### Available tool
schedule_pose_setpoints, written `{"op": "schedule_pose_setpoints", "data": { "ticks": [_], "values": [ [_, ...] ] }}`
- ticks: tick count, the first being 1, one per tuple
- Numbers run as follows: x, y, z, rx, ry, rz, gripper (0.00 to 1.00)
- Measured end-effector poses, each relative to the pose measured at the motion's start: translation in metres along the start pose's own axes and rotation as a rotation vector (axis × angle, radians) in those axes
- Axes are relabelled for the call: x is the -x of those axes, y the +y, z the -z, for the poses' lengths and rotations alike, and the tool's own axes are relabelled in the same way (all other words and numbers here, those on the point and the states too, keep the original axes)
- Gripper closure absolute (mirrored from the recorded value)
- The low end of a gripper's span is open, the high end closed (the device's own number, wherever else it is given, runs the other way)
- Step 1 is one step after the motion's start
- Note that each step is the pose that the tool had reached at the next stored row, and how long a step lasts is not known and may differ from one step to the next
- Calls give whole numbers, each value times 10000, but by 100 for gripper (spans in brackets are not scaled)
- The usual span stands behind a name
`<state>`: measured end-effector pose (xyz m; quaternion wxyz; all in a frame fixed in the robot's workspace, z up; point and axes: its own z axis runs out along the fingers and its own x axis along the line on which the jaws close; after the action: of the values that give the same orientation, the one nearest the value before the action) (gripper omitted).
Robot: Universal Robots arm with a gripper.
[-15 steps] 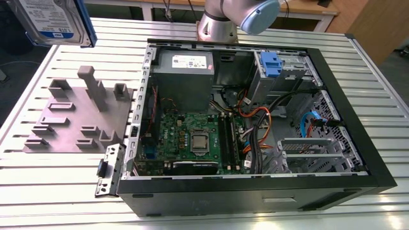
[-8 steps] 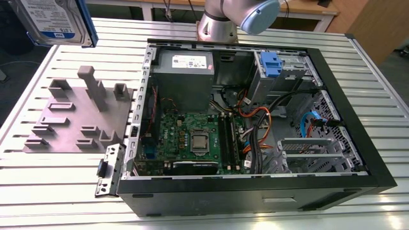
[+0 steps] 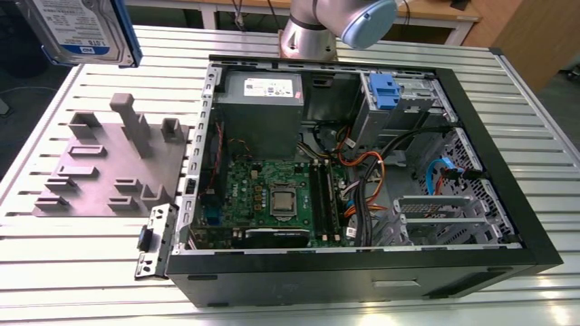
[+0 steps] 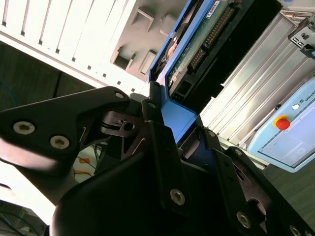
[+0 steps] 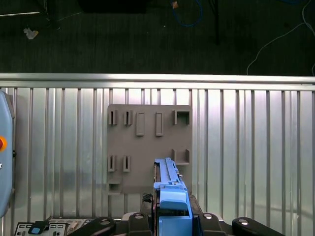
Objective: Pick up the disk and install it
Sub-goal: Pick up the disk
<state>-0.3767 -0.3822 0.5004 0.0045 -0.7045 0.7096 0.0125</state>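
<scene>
Already clear of the tabletop: the disk, hanging high at the exterior view's far left, label side turned toward that camera. Clamped at one short end by the gripper, fingers drawn narrow onto the blue frame, as the second wrist view shows. Long axis running straight out from the fingers, away from the wrist, and seen edge-on in the first wrist view, circuit-board face to one side and label to the other. Below it, well apart: the grey slotted tray, upright posts rising from its far half. Further to the exterior view's right, the open computer case, laid on its side, with the blue-clipped drive bay in its far right corner, well apart from the held disk and across the full width of the case from the tray.
</scene>
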Motion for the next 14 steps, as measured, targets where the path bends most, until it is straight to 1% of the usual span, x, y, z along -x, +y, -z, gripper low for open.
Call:
{"op": "schedule_pose_setpoints", "data": {
  "ticks": [1,14],
  "values": [
    [0,-20,0,0,0,0,64],
    [0,-62,1,0,0,0,64]
  ]
}}
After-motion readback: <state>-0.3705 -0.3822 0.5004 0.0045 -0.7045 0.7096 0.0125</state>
